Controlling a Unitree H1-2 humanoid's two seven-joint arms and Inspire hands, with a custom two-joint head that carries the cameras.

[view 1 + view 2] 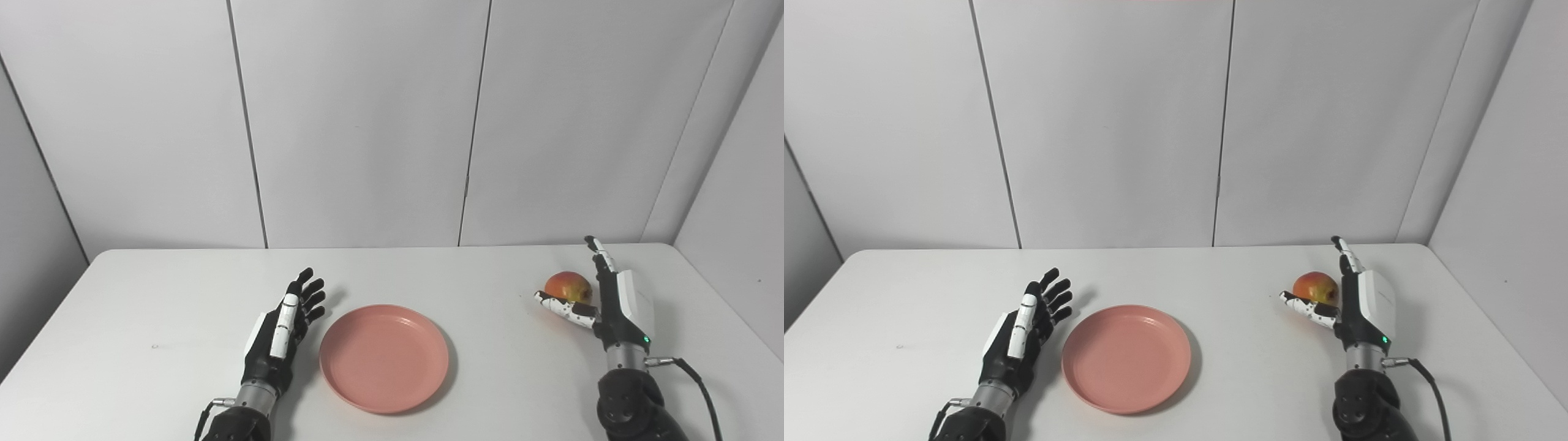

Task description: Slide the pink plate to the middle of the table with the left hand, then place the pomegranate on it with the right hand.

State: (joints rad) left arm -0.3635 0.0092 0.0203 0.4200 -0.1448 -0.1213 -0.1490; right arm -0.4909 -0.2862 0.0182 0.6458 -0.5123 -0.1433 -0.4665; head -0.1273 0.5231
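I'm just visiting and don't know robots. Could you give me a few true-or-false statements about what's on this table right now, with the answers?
1. The pink plate is empty. True.
2. The pomegranate lies on the plate. False: it sits on the table, off to the right of the plate.
3. The left hand is gripping the plate. False: it is open, fingers spread, beside the plate's left edge.
4. The right hand is next to the pomegranate, fingers apart. True.
5. Both arms come in from the near edge. True.

Plate (384, 358): plain salmon pink. Pomegranate (569, 286): red blending to yellow-orange. Table (153, 294): white. Left robot hand (283, 331) and right robot hand (603, 306): black with white panels.
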